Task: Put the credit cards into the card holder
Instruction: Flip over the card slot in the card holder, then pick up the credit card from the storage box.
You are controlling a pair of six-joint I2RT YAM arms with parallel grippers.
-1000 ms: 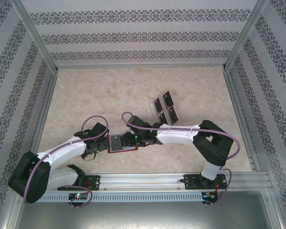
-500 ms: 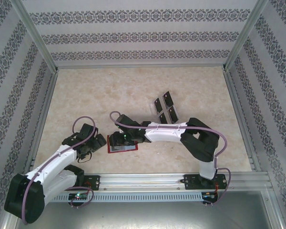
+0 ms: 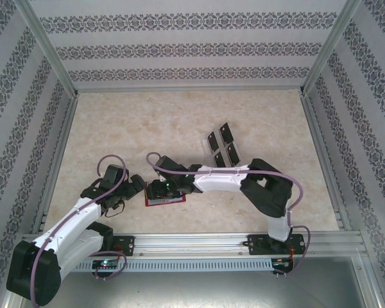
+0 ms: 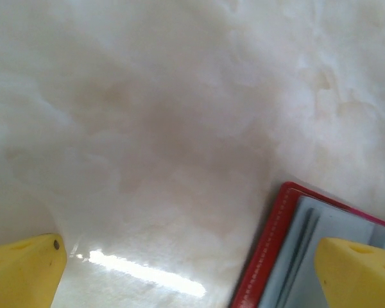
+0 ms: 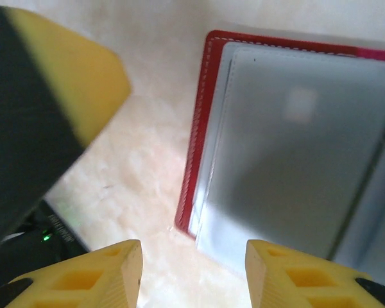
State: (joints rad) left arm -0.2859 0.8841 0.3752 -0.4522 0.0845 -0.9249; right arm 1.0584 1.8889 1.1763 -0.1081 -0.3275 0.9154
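The card holder (image 3: 173,198) lies open on the table near the front, red with grey-blue inner pockets (image 5: 295,147). My right gripper (image 3: 154,190) hovers over its left edge, open, with the wallet's near corner below its fingers (image 5: 192,276) and nothing held. My left gripper (image 3: 135,185) stands wide open just left of the wallet, whose red corner (image 4: 276,256) shows beside its right fingertip (image 4: 356,269). Several black credit cards (image 3: 222,145) sit apart at mid-table, right of and behind the wallet.
The cards rest in a clear plastic tray (image 3: 205,137). Metal frame rails (image 3: 64,128) and patterned walls enclose the pale marble-look table (image 3: 135,122). The left gripper's yellow finger (image 5: 77,70) shows close by in the right wrist view.
My left arm drew back to the left off the wallet. My right gripper slid left across the wallet to its left edge.
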